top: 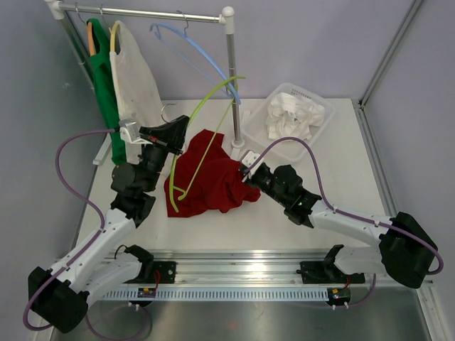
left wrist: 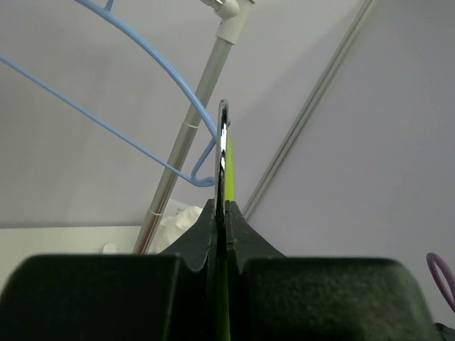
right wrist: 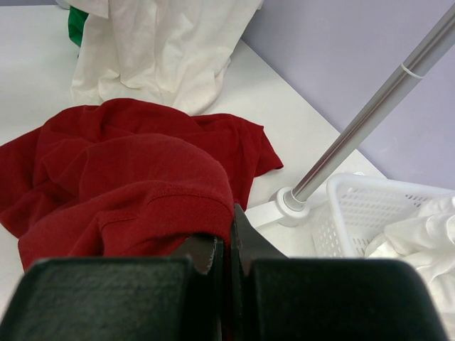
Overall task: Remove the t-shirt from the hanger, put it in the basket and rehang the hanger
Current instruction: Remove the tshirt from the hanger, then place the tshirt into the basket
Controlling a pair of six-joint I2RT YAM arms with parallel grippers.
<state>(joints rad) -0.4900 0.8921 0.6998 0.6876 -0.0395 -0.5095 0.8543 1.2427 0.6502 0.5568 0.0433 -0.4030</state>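
The red t-shirt (top: 213, 181) lies crumpled on the white table, and the right wrist view shows it as a mound (right wrist: 128, 170). My right gripper (top: 244, 169) is shut on a ribbed edge of the t-shirt at its right side (right wrist: 229, 224). A yellow-green hanger (top: 199, 114) stands tilted over the shirt, its lower end beside the cloth at the left. My left gripper (top: 183, 129) is raised above the shirt's left side. Its jaws (left wrist: 222, 206) are shut on the hanger (left wrist: 227, 163). I cannot tell whether any part of the hanger is inside the cloth.
A clothes rack stands at the back: rail (top: 142, 13), post (top: 231, 64), a green garment (top: 105, 85), a white garment (top: 135, 78) and an empty blue hanger (top: 192, 46). A white basket (top: 313, 131) with white cloth sits at the back right, close to the post.
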